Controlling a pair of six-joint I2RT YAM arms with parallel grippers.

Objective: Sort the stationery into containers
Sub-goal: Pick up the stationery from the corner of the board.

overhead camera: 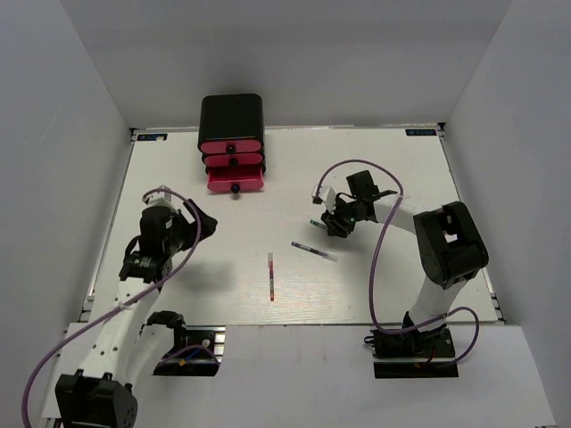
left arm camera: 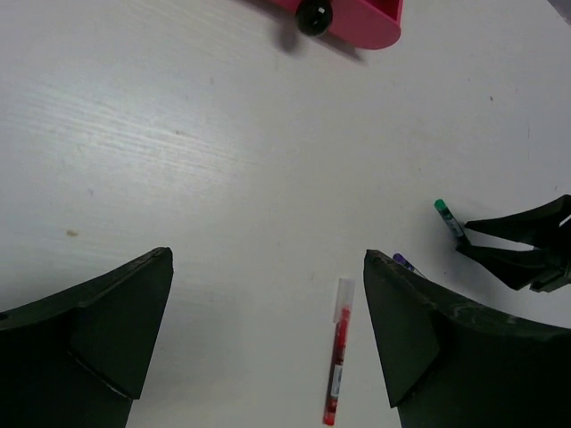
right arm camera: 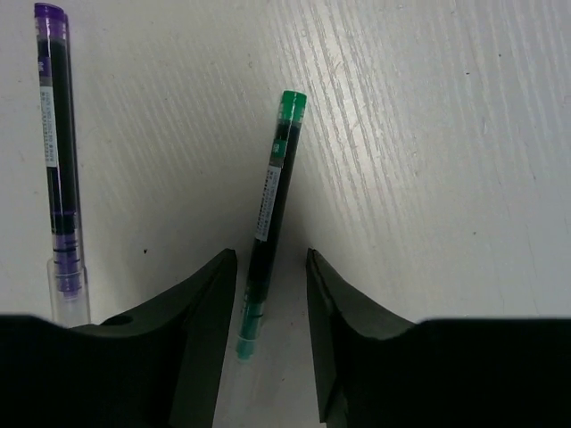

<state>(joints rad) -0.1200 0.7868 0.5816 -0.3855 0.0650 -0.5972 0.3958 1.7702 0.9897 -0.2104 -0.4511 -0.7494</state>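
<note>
One red pen (overhead camera: 270,278) and purple pen (overhead camera: 314,251) lie mid-frame on open worktop (overhead camera: 401,160); left fingers (left arm camera: 98,321) spread; right fingers (right arm camera: 201,312) apart, straddling green pen (right arm camera: 270,209).

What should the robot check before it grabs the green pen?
1. Green pen lined up inside the right gripper: ok.
2. Grip closed on the pen: not ok, there is a gap on each side.
3. Purple pen out of the way: ok, it lies off to one side.
4. Bottom drawer pulled out: ok, it sticks out past the other two.
5. Room inside that drawer: cannot tell.
6. Left gripper clear of the pen: ok, it is open, empty and far off.
</note>
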